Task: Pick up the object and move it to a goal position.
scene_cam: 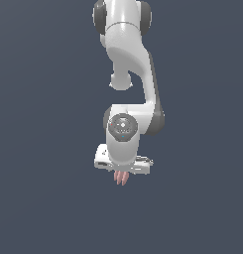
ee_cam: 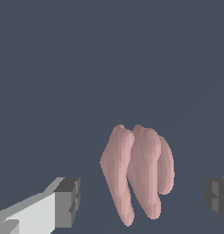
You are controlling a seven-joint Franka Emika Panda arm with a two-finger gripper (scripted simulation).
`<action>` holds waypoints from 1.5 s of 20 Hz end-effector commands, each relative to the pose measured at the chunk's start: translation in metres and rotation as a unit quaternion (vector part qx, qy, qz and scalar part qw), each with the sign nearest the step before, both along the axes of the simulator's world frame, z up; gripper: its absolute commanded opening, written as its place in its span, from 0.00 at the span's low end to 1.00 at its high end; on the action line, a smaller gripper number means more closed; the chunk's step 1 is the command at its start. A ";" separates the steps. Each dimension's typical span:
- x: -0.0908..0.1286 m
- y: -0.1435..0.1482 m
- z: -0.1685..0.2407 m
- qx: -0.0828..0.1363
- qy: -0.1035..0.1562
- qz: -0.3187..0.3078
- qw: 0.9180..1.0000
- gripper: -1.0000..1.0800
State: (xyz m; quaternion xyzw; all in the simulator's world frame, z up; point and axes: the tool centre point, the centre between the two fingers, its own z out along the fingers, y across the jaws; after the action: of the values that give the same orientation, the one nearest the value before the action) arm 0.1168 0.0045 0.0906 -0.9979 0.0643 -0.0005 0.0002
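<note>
Showing pale pink ribbed lobes, the object [ee_cam: 138, 173], between spread tool [ee_cam: 143, 199] fingers

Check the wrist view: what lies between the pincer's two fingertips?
The pink lobed object lies there, with a bare gap on each side between it and the dark fingertips. The pincer is open around it, touching nothing.

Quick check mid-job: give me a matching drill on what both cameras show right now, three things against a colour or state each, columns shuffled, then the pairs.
Column 1
1. object
2. gripper
3. arm

Column 2
A. white, reaching down from the top of the exterior view
B. open, dark pads either side of the object with clear gaps
C. pale pink, ribbed lobes

Pairs: 1-C, 2-B, 3-A
</note>
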 end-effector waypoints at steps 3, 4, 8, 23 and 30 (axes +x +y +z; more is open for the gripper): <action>-0.001 0.000 -0.024 0.000 0.001 0.000 1.000 0.96; -0.001 0.000 -0.030 0.000 0.001 0.000 1.000 0.96; -0.001 0.000 -0.043 0.000 0.001 0.000 1.000 0.96; 0.000 0.000 -0.041 0.000 0.001 0.000 1.000 0.00; -0.003 0.002 -0.040 0.000 0.001 0.000 1.000 0.00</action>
State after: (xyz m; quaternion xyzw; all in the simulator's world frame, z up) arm 0.1146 0.0056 0.0495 -0.9979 0.0648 0.0003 0.0000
